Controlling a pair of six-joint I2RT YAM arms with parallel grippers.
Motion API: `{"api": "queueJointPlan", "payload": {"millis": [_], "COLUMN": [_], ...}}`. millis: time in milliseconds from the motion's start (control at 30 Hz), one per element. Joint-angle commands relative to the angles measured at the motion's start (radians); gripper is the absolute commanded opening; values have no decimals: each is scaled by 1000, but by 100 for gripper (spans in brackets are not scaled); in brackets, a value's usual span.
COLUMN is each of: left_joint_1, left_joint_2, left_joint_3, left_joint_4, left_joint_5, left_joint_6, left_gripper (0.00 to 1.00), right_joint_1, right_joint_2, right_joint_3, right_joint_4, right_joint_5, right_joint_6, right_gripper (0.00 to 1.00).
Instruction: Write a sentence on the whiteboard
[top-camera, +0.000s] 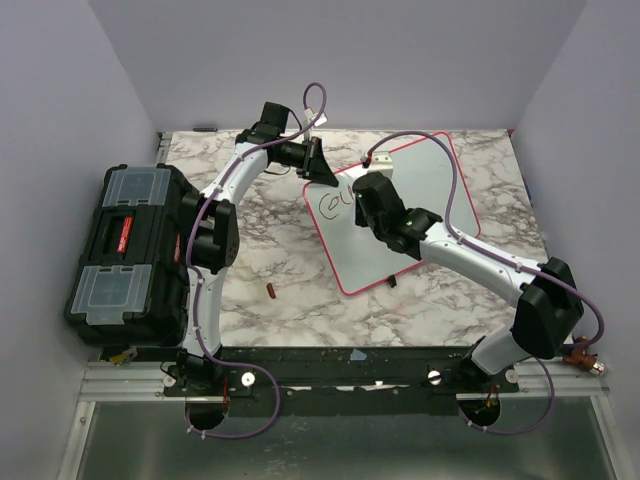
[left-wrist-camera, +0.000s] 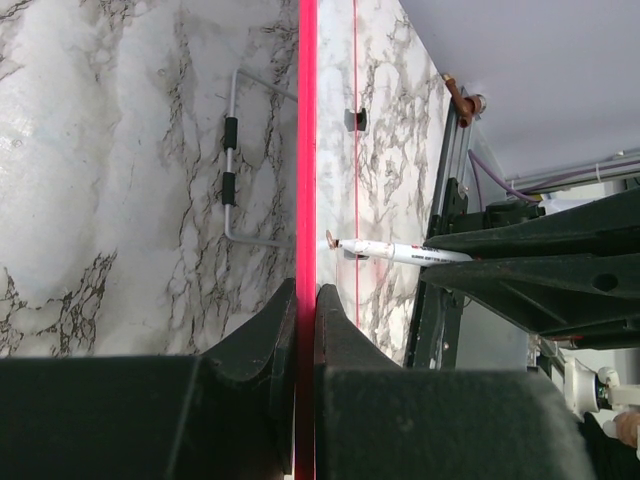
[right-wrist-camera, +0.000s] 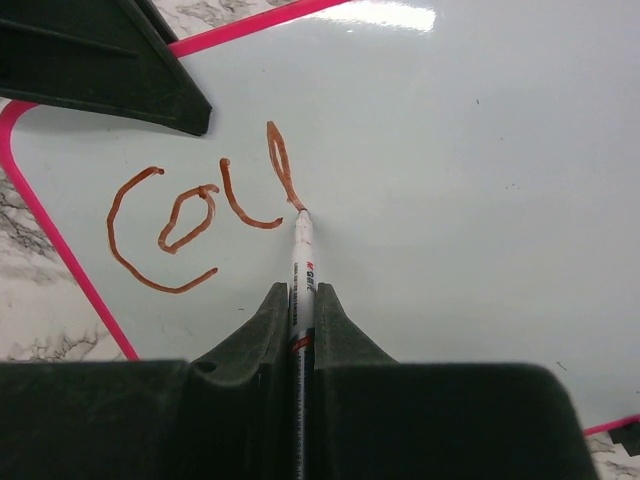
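The whiteboard (top-camera: 425, 200), glossy white with a pink-red rim, lies tilted on the marble table. My left gripper (top-camera: 322, 172) is shut on its far-left rim; in the left wrist view the rim (left-wrist-camera: 306, 150) runs edge-on between the closed fingers of the left gripper (left-wrist-camera: 306, 300). My right gripper (top-camera: 362, 207) is over the board, shut on a white marker (right-wrist-camera: 302, 265). In the right wrist view the right gripper (right-wrist-camera: 302, 300) holds the marker tip on the board (right-wrist-camera: 460, 170). The sentence (right-wrist-camera: 200, 215) reads "Cou" in brown strokes, and also shows from above (top-camera: 330, 203).
A black toolbox (top-camera: 125, 255) stands at the table's left edge. A small brown-red piece (top-camera: 271, 291) lies on the marble near the board's near-left corner. A small dark object (top-camera: 392, 281) sits at the board's near edge. A wire stand props up the board from behind.
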Motion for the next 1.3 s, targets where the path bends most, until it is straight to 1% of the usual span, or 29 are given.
{"api": "queueJointPlan", "payload": {"millis": [0, 233, 533, 800, 1267], "left_joint_1": [-9, -9, -9, -9, -9], "left_joint_2": [-27, -26, -26, -24, -24], "left_joint_3": [-16, -16, -14, -11, -11], "left_joint_4": [34, 34, 34, 34, 36], "left_joint_5": [-26, -25, -24, -22, -17], "left_joint_6": [117, 117, 117, 117, 117], "left_gripper": [0, 0, 0, 0, 0], "right_joint_1": [-7, -7, -10, -60, -100], "right_joint_2": [-10, -27, -65, -28, 26], "right_joint_3": [-2, 39, 44, 70, 106], "right_joint_4": [-70, -81, -3, 25, 54], "right_joint_5": [44, 67, 54, -29, -109], "right_joint_6": [-12, -33, -63, -52, -34], "right_gripper": [1, 1, 1, 1, 1]}}
